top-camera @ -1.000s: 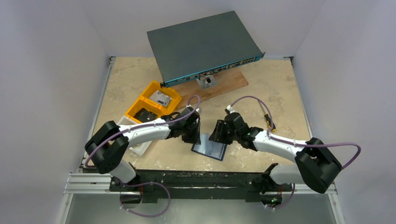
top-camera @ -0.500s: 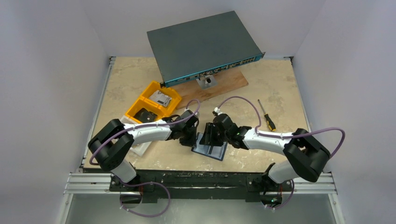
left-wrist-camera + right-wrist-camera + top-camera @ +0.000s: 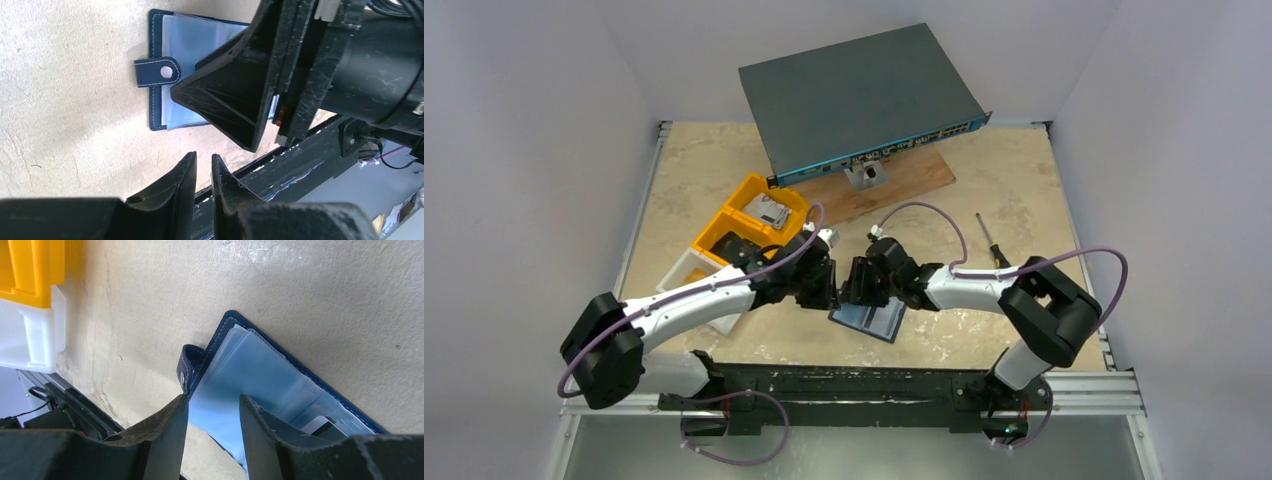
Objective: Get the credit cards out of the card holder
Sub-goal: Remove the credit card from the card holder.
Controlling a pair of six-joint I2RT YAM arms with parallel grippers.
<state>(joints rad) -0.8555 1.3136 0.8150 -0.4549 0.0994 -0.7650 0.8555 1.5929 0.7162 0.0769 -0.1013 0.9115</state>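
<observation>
Navy and stitched at its edges, the card holder [image 3: 874, 325] lies open and flat on the mottled beige table [image 3: 1024, 180], near the front rail. From above, the left gripper [image 3: 827, 292] and right gripper [image 3: 852, 294] meet nose to nose just over the holder's far left corner. Yellow plastic bins [image 3: 714, 230] sit behind the left arm, and a flat grey metal box [image 3: 854, 95] stands at the back.

In the left wrist view, the left fingers [image 3: 182, 185] are matte black, scuffed wedges drawn almost together, with only a thin slit between them and nothing in it. The holder lies beyond their tips, apart from them. Its rounded tab [image 3: 150, 73] sticks out sideways, carrying a pale round stud [image 3: 166, 73]. Glossy clear sleeves [image 3: 195, 35] fan out inside the cover, and the right gripper's dark ribbed finger crosses over them.

In the right wrist view, the right fingers [image 3: 165, 432] stand parted, straddling the near edge of the pale blue sleeve stack, with the tab just beside the left-hand finger. Whether the pads touch the plastic cannot be told. Deeper in one pocket shows a pale flat corner, seemingly one of the credit cards [image 3: 320, 424].
</observation>
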